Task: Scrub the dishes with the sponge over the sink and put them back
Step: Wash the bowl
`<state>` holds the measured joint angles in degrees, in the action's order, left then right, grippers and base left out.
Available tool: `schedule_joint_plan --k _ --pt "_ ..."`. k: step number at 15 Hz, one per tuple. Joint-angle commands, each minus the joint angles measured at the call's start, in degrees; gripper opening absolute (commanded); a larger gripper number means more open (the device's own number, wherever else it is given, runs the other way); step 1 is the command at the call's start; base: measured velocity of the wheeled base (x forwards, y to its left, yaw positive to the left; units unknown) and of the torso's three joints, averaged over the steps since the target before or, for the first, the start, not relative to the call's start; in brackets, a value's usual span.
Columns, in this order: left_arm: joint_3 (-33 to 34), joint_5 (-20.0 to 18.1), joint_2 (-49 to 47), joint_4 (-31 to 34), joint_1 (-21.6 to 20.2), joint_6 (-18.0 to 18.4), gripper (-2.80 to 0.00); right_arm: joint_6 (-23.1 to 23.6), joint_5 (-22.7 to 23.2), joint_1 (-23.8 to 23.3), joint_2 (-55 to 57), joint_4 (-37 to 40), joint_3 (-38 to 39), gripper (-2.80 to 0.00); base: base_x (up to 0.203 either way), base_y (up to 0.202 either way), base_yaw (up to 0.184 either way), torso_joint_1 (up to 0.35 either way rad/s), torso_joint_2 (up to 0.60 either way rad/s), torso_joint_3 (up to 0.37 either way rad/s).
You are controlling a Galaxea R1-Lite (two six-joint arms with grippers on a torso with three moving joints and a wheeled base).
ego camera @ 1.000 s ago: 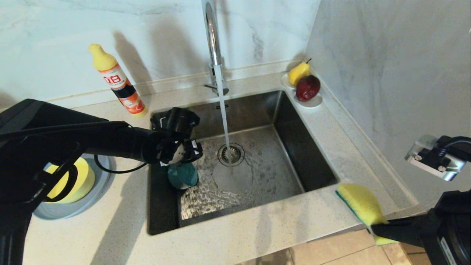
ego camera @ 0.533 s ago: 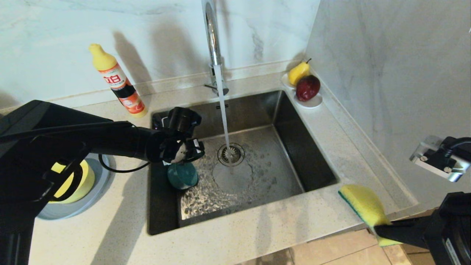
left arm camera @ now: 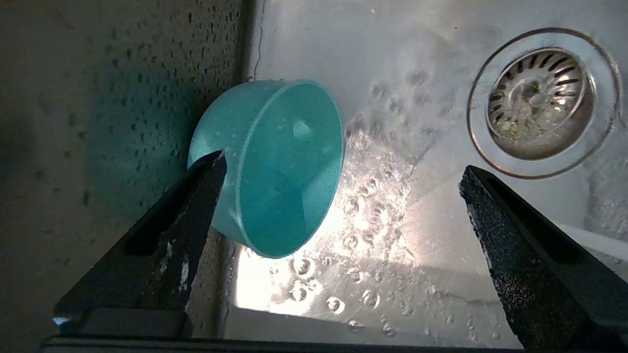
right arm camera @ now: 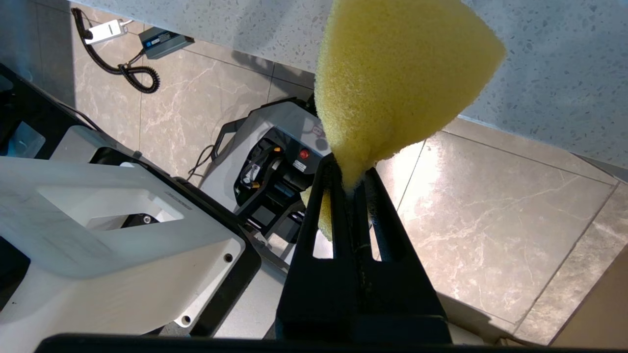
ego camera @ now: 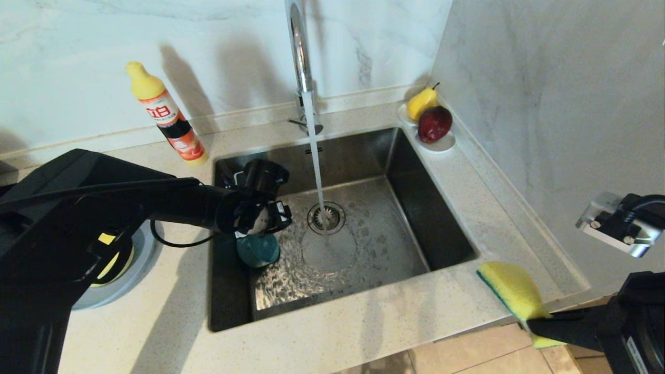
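The left gripper hangs with its 2 fingers spread wide above the teal bowl, tipped against the sink wall. The right gripper pinches the sponge beyond the sink's front corner.

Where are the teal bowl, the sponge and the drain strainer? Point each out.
teal bowl (left arm camera: 289,166), left wrist view, inside wall.
sponge (ego camera: 511,288), head view, yellow face.
drain strainer (ego camera: 326,217), head view, centre.

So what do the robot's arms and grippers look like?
Both arms are black. The left arm is a smooth black tube with a thin black cable looping under it. The left gripper has two black wedge-shaped fingers with a rough, speckled skin and long slots; one is scuffed white. The right gripper is black too, and a silver metal bracket sits above that arm.
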<state>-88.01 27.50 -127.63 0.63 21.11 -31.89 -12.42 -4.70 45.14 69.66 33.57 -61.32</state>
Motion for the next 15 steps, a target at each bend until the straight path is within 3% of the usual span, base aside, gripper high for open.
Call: schedule_joint_plan --k 1,15 --pt "-0.5 0.2 -1.2 0.0 -0.1 -0.2 0.00 -0.1 -0.1 0.0 0.4 0.2 0.0 -2.80 0.000 0.000 0.000 0.000 0.00 0.000" --pt "-3.0 0.3 -3.1 0.0 -0.5 -0.4 0.00 0.1 1.4 -1.5 0.0 0.2 -0.1 -2.80 0.000 0.000 0.000 0.000 0.00 0.000"
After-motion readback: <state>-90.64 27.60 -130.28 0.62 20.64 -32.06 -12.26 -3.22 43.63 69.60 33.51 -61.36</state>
